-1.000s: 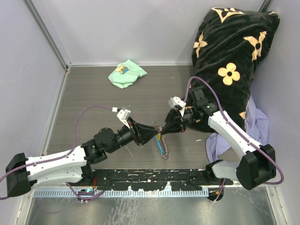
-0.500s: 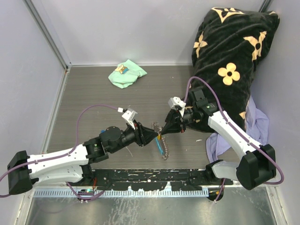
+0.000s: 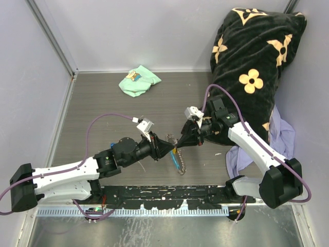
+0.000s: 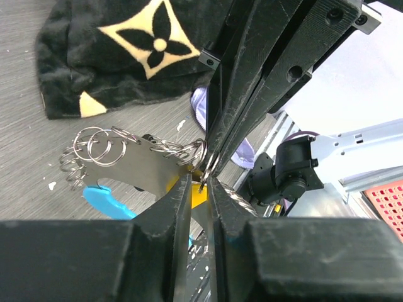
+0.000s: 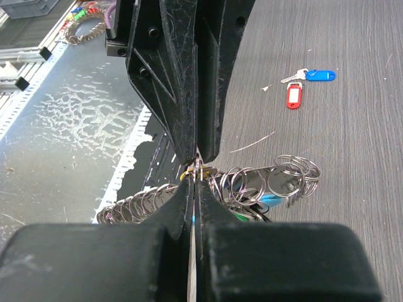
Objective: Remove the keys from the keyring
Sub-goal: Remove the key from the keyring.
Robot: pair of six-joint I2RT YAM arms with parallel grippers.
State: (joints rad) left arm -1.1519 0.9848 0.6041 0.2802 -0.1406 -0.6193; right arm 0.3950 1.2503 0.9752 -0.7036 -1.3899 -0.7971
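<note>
The keyring (image 3: 175,147) hangs between both grippers above the table. My right gripper (image 5: 196,178) is shut on a small silvery ring of it. My left gripper (image 4: 201,184) meets it tip to tip (image 3: 171,149); its jaws stand a narrow slit apart with a thin ring wire between their tips, not yet pinched. A yellow tag (image 4: 192,194), a green tag (image 5: 244,215) and a silvery plate with several rings (image 4: 129,160) hang on the bunch. The sky-blue fob (image 3: 176,159) and grey chain (image 3: 181,170) dangle below. A blue-tagged key (image 5: 317,75) and a red-tagged key (image 5: 293,95) lie loose on the table.
A mint-green cloth (image 3: 139,80) lies at the back. A black flowered blanket (image 3: 252,72) and a lilac cloth (image 3: 280,135) fill the right side. A metal rail (image 3: 164,193) runs along the near edge. Grey walls close the left and back.
My left arm has swung and its wrist has turned, with the camera block moving right, while its fingertips stay at the ring. The right arm and the hanging fob have not moved.
</note>
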